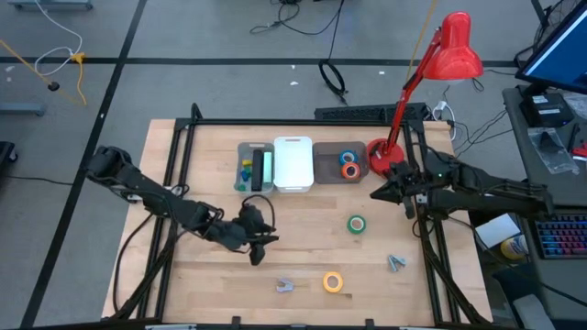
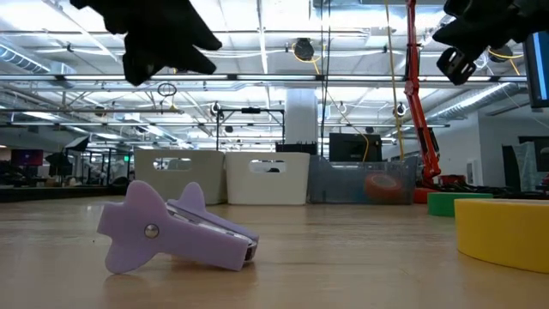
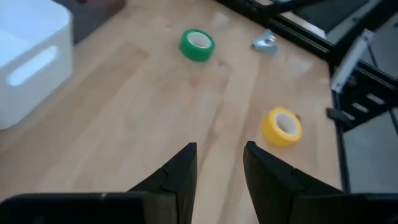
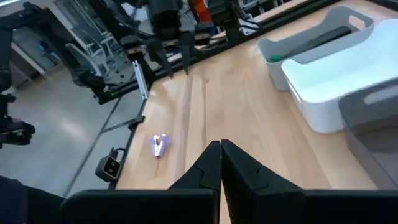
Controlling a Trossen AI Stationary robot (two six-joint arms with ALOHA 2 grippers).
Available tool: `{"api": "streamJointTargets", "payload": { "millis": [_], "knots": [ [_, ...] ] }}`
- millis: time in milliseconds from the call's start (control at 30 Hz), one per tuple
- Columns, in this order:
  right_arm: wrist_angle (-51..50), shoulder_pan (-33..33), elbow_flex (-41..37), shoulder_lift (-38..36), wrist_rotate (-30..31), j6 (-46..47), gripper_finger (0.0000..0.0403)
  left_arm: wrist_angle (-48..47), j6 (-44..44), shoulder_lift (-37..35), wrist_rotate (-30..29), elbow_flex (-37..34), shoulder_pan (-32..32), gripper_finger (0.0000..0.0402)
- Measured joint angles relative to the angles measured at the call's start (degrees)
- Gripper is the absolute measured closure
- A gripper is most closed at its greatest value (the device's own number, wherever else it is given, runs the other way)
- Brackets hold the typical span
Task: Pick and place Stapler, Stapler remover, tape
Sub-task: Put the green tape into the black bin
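A green tape roll and a yellow tape roll lie flat on the table. Both also show in the left wrist view, green and yellow. Orange and blue rolls lie in the clear bin. A purple staple remover lies near the front edge, and a grey one lies to the right. A green stapler lies in the grey bin. My left gripper is open and empty above the table's middle, left of the rolls. My right gripper is shut and empty, above the table right of the clear bin.
Three bins stand in a row at the far side: a grey one, a white one and a clear one. A red desk lamp stands at the far right corner. Bare wood lies between the bins and the loose things.
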Motion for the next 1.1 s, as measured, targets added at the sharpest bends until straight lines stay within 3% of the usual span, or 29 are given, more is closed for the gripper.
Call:
{"api": "streamJointTargets", "payload": {
  "millis": [300, 500, 767, 1100],
  "knots": [
    [-0.25, 2.14, -3.83, -4.29, 1.29, 2.36, 0.0403, 1.01, -1.48, 2.96, -0.03, 0.08, -0.59, 0.0271],
    [10.79, 5.52, -11.64, -1.6, 0.38, 11.39, 0.0403, 0.07, -0.62, 2.96, -0.45, 0.08, -0.1, 0.0271],
    [8.85, 12.99, -9.72, 11.34, 6.0, 11.92, 0.0403, -0.68, -2.13, 2.96, 1.45, 0.08, 1.91, 0.0271],
    [-12.98, 20.29, 6.59, 31.81, 17.98, 4.78, 0.0403, -4.43, 1.56, 0.61, 4.23, 0.08, 4.73, 0.0271]
  ]
}}
